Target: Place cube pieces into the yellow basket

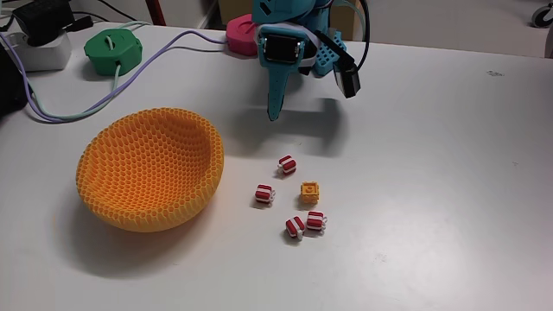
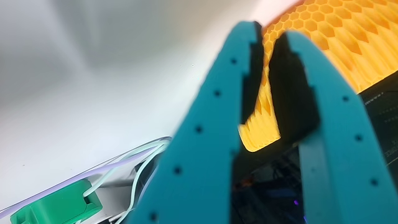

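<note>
Teal tool, fingers pressed together and empty, hangs above bare worktop between yellow basket, five cube pieces, and pink-red puck.

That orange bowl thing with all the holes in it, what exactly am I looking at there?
The yellow basket is a wide, bowl-shaped basket in orange-yellow, plastic-looking, its walls a honeycomb lattice of small hexagonal holes. It sits upright and looks empty on the white table, at the left in the fixed view. Nothing else touches it: the cube pieces lie apart to its right. In the wrist view its lattice shows behind the teal gripper.
</note>
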